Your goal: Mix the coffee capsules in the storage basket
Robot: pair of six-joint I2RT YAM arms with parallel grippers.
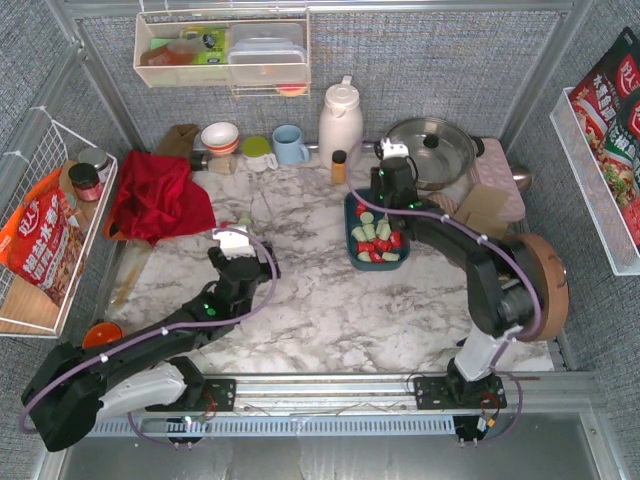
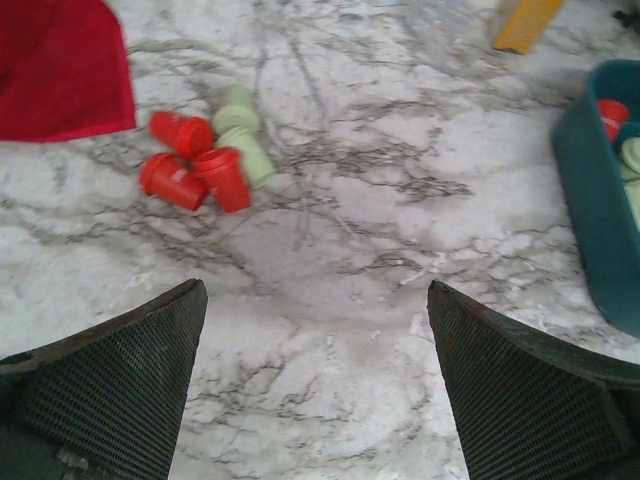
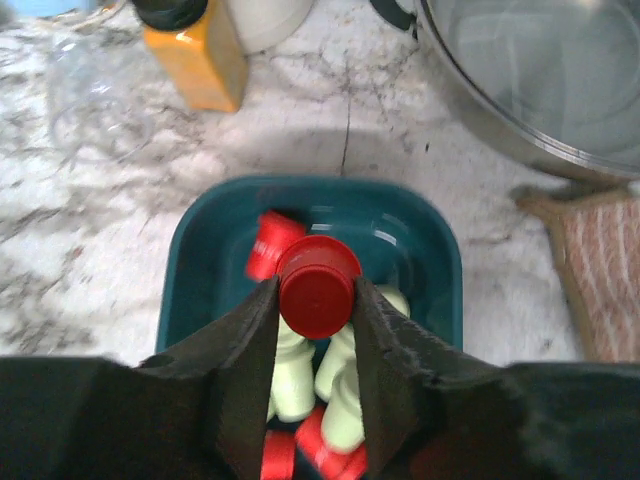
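Low in the left wrist view, the left tool [image 2: 312, 330] stands wide apart above the marble worktop [image 2: 400, 240]. Just beyond it, a few coffee capsules [image 2: 205, 165], red and mint, lie in a loose heap. Farther away, in the middle of the right wrist view, the right tool [image 3: 315, 292] is clamped on a red capsule [image 3: 317, 275] over the teal storage basket [image 3: 190, 260], where more capsules lie. A steel pot [image 3: 540, 80] stands behind, at the upper right.

1. Left arm [image 1: 150, 350] stretched low and forward, left of the storage basket [image 1: 350, 232], well apart from it.
2. Left gripper [image 2: 314, 292] fingers spread wide, nothing between them.
3. Right arm [image 1: 470, 250] bent, coming in from the basket's right, wrist above it.
4. Right gripper [image 3: 317, 300] directly over the basket, fingers pinching a red capsule [image 3: 318, 275].
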